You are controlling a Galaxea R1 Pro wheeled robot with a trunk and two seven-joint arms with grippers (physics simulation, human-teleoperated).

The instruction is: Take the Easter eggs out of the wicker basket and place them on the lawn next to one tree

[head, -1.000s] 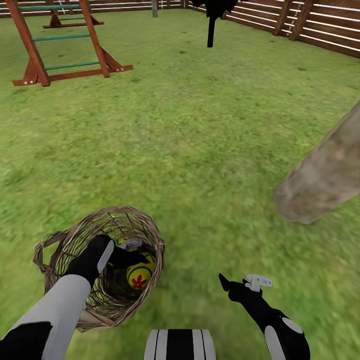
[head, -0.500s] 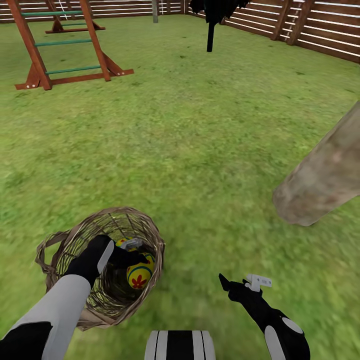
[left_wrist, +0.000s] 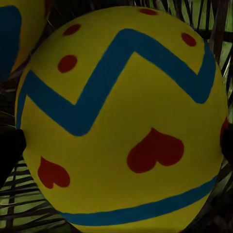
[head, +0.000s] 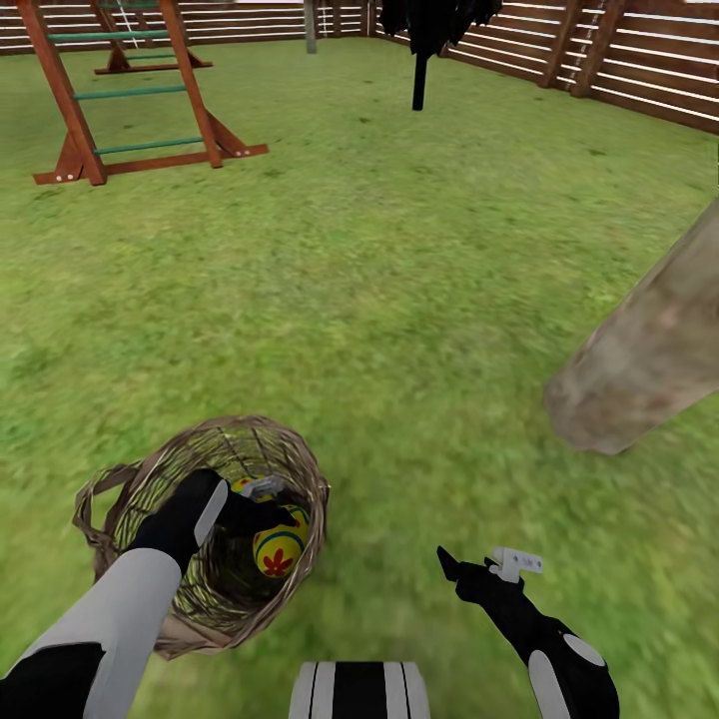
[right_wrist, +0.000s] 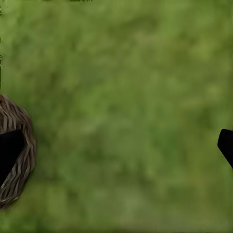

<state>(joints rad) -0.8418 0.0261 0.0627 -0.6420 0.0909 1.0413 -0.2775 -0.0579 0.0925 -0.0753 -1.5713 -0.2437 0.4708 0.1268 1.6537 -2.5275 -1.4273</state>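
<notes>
Here the left gripper (head: pixel 262 496) is seen reaching down into the wicker basket (head: pixel 300 479), its black fingers placed at either side of a yellow egg (left_wrist: pixel 121 121); in the left wrist view a dark fingertip (left_wrist: pixel 8 150) is noted at one edge of that egg and another at the opposite edge. Whether the egg is actually pinched or the fingers merely flank it cannot be told. The egg is marked with a blue zigzag band, red dots and red heart shapes. A second egg (left_wrist: pixel 14 34) is recorded just beside it, partly cut off by the frame. From the head view, one egg with a red flower mark (head: pixel 280 547) is observed inside the basket, below the gripper. A third egg cannot be made out.

The right gripper (head: pixel 489 567) is held above the lawn (head: pixel 399 300), fingers spread apart, near the basket. The basket rim (right_wrist: pixel 19 160) is registered in the right wrist view.

The grey-beige tree trunk (head: pixel 649 350) is located off to the right. Farther away, a wooden playset (head: pixel 120 90), a dark thin-trunked tree (head: pixel 419 70) and a slatted fence (head: pixel 619 60) are noted.
</notes>
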